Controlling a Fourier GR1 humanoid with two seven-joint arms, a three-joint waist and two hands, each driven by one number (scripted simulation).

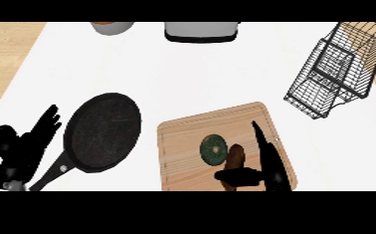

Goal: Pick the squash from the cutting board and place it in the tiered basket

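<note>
A dark green round squash (214, 149) with a long brown item beside it lies on the wooden cutting board (191, 133) at the lower middle. My right hand (268, 163) is over the board just right of the squash, fingers straight and pointing away, thumb (236, 176) reaching over the brown item; it is open. The black wire tiered basket (332, 73) stands at the upper right, apart from the board. My left hand (33, 138) rests open at the left edge, fingers up.
A black frying pan (103, 131) lies left of the board, its handle by my left hand. A grey appliance (202, 30) and a bowl (112, 27) stand along the back edge. White counter lies between board and basket.
</note>
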